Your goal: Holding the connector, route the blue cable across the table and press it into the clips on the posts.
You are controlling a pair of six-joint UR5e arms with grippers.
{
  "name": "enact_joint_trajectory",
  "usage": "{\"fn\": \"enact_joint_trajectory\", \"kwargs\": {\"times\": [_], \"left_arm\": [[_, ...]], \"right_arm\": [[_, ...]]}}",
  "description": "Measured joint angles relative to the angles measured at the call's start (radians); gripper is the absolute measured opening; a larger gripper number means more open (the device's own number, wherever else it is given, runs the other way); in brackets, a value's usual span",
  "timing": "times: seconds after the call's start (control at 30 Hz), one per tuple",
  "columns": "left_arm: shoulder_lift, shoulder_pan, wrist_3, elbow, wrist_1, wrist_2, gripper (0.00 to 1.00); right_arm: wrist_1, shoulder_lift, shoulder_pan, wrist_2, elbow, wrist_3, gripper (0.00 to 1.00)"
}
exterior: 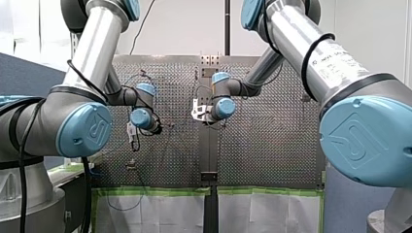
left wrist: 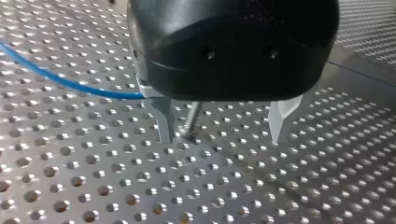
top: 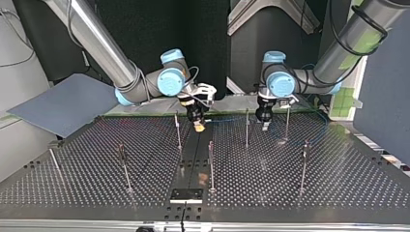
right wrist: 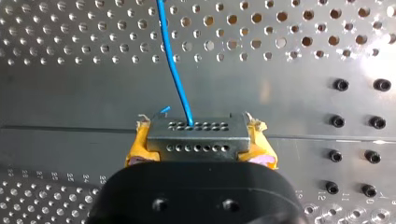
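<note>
In the right wrist view my right gripper (right wrist: 200,142) is shut with its yellow pads (right wrist: 138,145) on a grey connector (right wrist: 196,127) with rows of small holes. The blue cable (right wrist: 173,70) leaves the connector's face and runs ahead over the perforated plate. In the top view this gripper (top: 197,124) hangs just above the table's middle strip. My left gripper (left wrist: 222,140) stands open just above the plate, with a thin post (left wrist: 193,117) between its metal fingers (left wrist: 164,122). The blue cable (left wrist: 60,80) runs in behind one of those fingers. The top view shows this gripper (top: 265,124) between two posts.
Several thin upright posts stand across the plate, among them one (top: 178,130) near my right gripper, one (top: 246,126) and one (top: 287,123) on either side of my left gripper, and one (top: 211,164) nearer the camera. A black plate (top: 186,195) sits at the table's near edge.
</note>
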Motion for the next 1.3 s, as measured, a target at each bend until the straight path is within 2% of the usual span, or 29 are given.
{"fn": "enact_joint_trajectory", "kwargs": {"times": [0.17,0.33,0.67,0.93,1.13,1.3], "left_arm": [[0.018,-0.015,0.025,-0.012,-0.052,-0.047,1.00],[0.063,-0.030,0.020,-0.036,-0.057,-0.080,1.00],[0.161,-0.067,0.019,-0.117,-0.077,-0.081,1.00],[0.176,-0.106,0.026,-0.147,-0.100,-0.085,1.00],[0.213,-0.128,0.015,-0.176,-0.083,-0.081,1.00],[0.236,-0.156,-0.005,-0.191,-0.059,-0.055,1.00]], "right_arm": [[0.007,0.000,0.003,0.000,0.000,0.000,0.00],[0.012,0.000,0.005,0.000,0.000,-0.002,0.00],[0.013,0.000,0.007,0.000,0.000,0.000,0.00],[0.036,0.000,0.009,-0.001,0.000,-0.004,0.00],[0.038,-0.001,0.009,-0.002,0.000,-0.005,0.00],[0.039,-0.001,0.003,-0.002,0.000,-0.003,0.00]]}}
